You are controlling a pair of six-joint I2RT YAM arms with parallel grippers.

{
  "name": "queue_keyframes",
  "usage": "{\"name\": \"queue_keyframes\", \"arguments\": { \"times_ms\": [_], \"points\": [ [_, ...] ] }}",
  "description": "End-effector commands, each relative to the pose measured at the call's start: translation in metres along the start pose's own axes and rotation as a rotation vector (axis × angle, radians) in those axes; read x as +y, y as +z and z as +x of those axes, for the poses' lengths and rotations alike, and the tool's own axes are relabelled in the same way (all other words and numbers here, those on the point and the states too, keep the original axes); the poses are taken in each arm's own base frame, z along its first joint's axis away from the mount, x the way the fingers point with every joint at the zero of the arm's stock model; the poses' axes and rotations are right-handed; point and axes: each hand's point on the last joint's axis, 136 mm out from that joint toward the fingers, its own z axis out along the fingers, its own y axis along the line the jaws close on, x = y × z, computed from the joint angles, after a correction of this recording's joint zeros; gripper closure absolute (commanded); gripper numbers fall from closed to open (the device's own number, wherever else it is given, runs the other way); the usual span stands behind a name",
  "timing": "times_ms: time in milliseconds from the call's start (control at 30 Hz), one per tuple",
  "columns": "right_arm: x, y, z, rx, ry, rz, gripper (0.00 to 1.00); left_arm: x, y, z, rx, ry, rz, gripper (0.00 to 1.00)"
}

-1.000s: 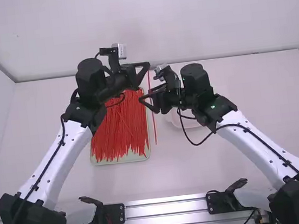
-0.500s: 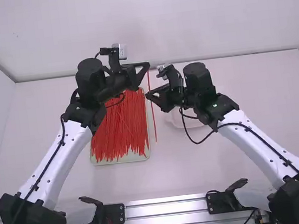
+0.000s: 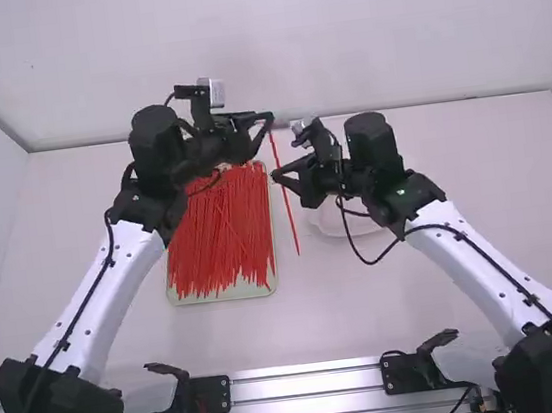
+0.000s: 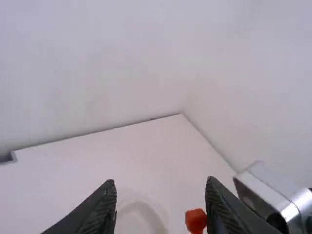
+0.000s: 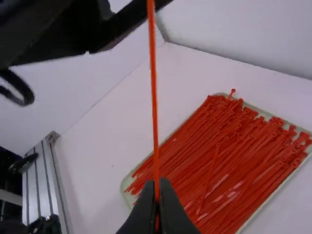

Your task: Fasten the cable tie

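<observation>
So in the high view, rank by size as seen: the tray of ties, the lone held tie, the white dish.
1. tray of ties
2. lone held tie, long but thin
3. white dish, partly hidden by the right arm, so unsure

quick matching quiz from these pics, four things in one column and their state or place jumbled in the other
1 left gripper
2 right gripper
3 single cable tie
4 tray

a holds a heap of red ties
b shut on the single cable tie
c open
d held in the air above the table

Pairs: 1-c, 2-b, 3-d, 4-a
</observation>
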Motion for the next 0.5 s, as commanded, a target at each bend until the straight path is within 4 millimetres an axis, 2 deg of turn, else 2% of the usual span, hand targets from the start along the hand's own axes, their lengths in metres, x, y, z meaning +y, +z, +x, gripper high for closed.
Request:
{"name": "queue_keyframes", "arguments": {
  "times_ms": [0, 100, 233, 267, 367, 467],
  "points": [
    [0.008, -0.014, -0.016, -0.035, -0.083, -0.068, 1.0, -0.014, -0.018, -0.016, -0.022, 0.087, 0.092, 0.49],
    [0.005, -0.025, -0.018, -0.045, -0.134, -0.106, 1.0, -0.013, -0.03, -0.025, -0.032, 0.113, 0.15, 0.43],
    [0.005, -0.042, -0.024, -0.082, -0.226, -0.185, 1.0, -0.022, -0.048, -0.034, -0.037, 0.173, 0.264, 0.33],
    [0.006, -0.048, -0.027, -0.099, -0.251, -0.21, 1.0, -0.026, -0.053, -0.036, -0.037, 0.191, 0.301, 0.26],
    [0.01, -0.061, -0.036, -0.141, -0.311, -0.266, 1.0, -0.039, -0.061, -0.037, -0.032, 0.248, 0.387, 0.23],
    [0.019, -0.077, -0.044, -0.185, -0.384, -0.346, 1.0, -0.062, -0.068, -0.031, -0.01, 0.314, 0.504, 0.13]
  ]
}}
